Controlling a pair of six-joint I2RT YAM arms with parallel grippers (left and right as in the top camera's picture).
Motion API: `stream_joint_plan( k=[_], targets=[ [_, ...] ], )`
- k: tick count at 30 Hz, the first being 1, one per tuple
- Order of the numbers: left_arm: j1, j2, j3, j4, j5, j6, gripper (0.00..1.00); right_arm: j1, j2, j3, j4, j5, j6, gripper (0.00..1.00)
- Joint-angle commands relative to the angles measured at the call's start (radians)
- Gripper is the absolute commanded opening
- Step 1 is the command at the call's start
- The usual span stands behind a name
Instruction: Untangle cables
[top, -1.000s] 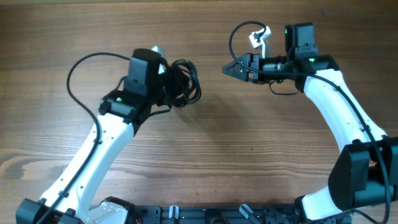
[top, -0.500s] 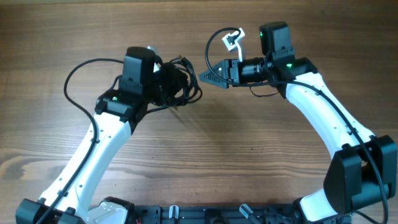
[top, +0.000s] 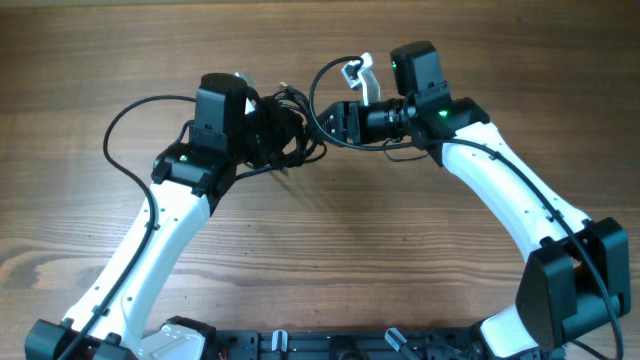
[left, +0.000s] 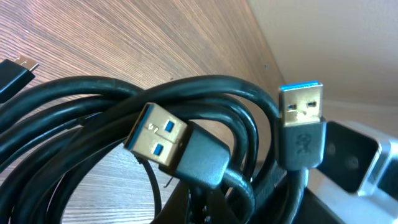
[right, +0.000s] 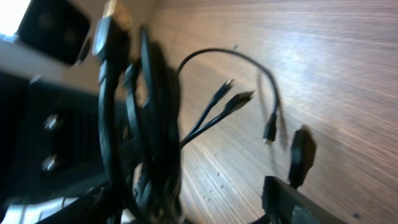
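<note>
The cables (top: 292, 135) form a knotted black bundle held well above the wooden table. My left gripper (top: 265, 135) is shut on the bundle's left side. In the left wrist view the cables (left: 112, 106) loop close to the camera, with one USB plug (left: 158, 137) in the middle and another (left: 301, 115) upright at the right. My right gripper (top: 325, 122) stands open at the bundle's right edge. In the right wrist view the cables (right: 149, 130) hang just inside its left finger, thin plug ends (right: 239, 96) trail over the table, and the right finger (right: 298, 205) stands apart from them.
The wooden table (top: 400, 240) lies under both arms. A thick black wire (top: 125, 120) arcs out from the left arm, and another loops by a white fitting (top: 358, 72) on the right arm. The base rail (top: 330, 345) runs along the near edge.
My right gripper has swept left across the table until its open fingers reach the bundle. The left gripper keeps hold of the cables and has barely shifted.
</note>
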Motion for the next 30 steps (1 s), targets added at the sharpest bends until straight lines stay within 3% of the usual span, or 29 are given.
stream_joint_plan(
  k=[1, 7, 11, 17, 21, 27, 30],
  targets=[
    [0.006, -0.003, 0.012, 0.023, 0.078, -0.010, 0.04, 0.003, 0.015, 0.021, 0.028, 0.089, 0.069, 0.70],
    [0.006, -0.003, 0.012, 0.106, 0.201, -0.010, 0.04, 0.003, 0.016, 0.021, 0.066, 0.108, 0.100, 0.69],
    [0.006, -0.003, 0.012, 0.156, 0.262, -0.043, 0.04, 0.006, 0.017, 0.020, 0.065, 0.127, 0.131, 0.61],
    [0.006, -0.003, 0.012, 0.237, 0.337, -0.044, 0.04, 0.029, 0.017, 0.020, 0.094, 0.129, 0.161, 0.59],
    [0.006, -0.003, 0.012, 0.254, 0.380, -0.065, 0.04, 0.040, 0.017, 0.021, 0.093, 0.186, 0.215, 0.48],
    [0.055, -0.003, 0.012, 0.381, 0.534, -0.065, 0.04, 0.018, 0.017, 0.021, -0.010, 0.351, 0.243, 0.17],
    [0.122, -0.003, 0.012, 0.373, 0.570, -0.058, 0.04, -0.019, 0.017, 0.020, -0.045, 0.361, 0.233, 0.04]
  ],
)
